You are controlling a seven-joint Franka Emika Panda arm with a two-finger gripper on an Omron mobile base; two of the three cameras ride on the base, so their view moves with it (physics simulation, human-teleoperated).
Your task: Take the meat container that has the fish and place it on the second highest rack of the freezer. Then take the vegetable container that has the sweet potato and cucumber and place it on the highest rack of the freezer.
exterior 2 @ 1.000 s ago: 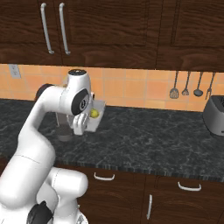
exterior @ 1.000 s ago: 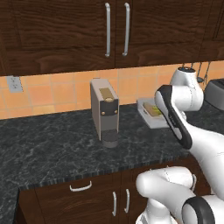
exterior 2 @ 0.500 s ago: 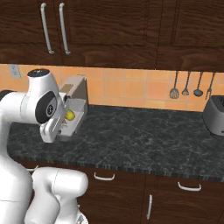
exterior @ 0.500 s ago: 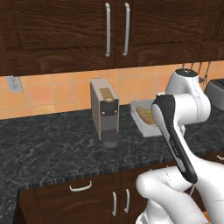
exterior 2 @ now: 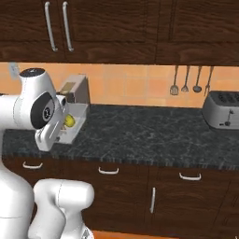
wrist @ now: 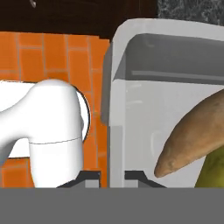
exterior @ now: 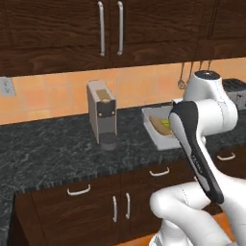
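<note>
- Since a second ago my view swings right; the vegetable container [exterior: 154, 126] sits lifted off the counter [exterior: 48, 144].
- Gripper [wrist: 111, 177] jaws clamp its wall, with sweet potato [wrist: 192, 135] and cucumber [wrist: 214, 168] inside.
- Coffee machine [exterior: 102, 114] stands just left; open counter right toward the toaster [exterior 2: 221, 109].

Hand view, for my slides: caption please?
Gripper shut on the vegetable container's wall, sweet potato and cucumber inside.

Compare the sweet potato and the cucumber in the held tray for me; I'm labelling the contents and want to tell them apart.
Colour: the sweet potato is orange-brown, the cucumber yellow-green.
Shape: in the hand view the sweet potato tapers to a blunt tip; of the cucumber just an edge is visible.
Position: the sweet potato lies nearer the tray's middle, the cucumber beside it at the frame's edge.
Shared: both rest loose in the same grey tray, whose wall the end effector is clamped on.
</note>
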